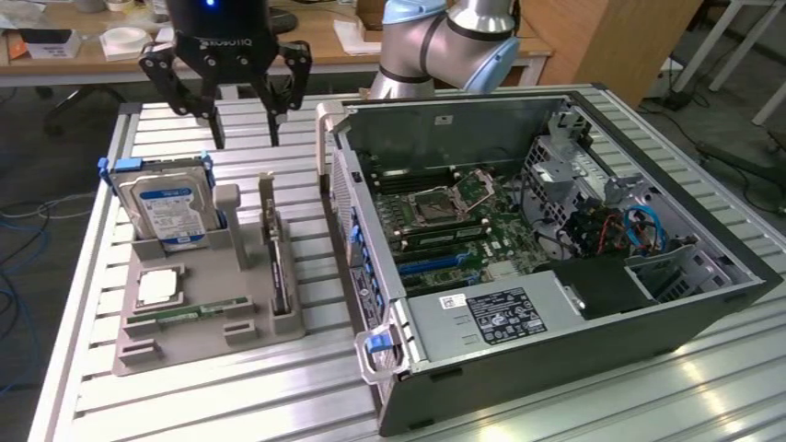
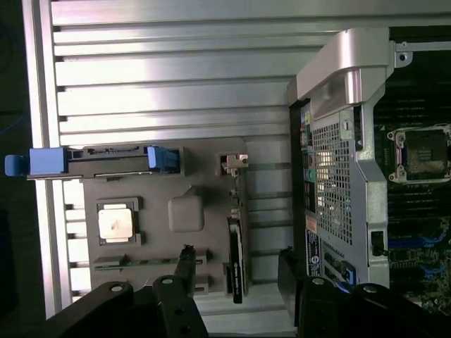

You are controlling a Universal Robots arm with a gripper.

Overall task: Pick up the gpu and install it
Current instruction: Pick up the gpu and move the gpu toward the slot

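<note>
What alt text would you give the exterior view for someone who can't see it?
An open pincer hangs above a grey parts tray where the gpu stands on edge beside a hard drive. An open computer case lies to the exterior view's right on a metal table.

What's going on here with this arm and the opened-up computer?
A robot arm's gripper hangs open and empty above the table, close to a grey tray of computer parts. The graphics card stands on edge in the tray, next to a hard drive. The opened computer case lies beside the tray, and the card is not yet inside it.
</note>
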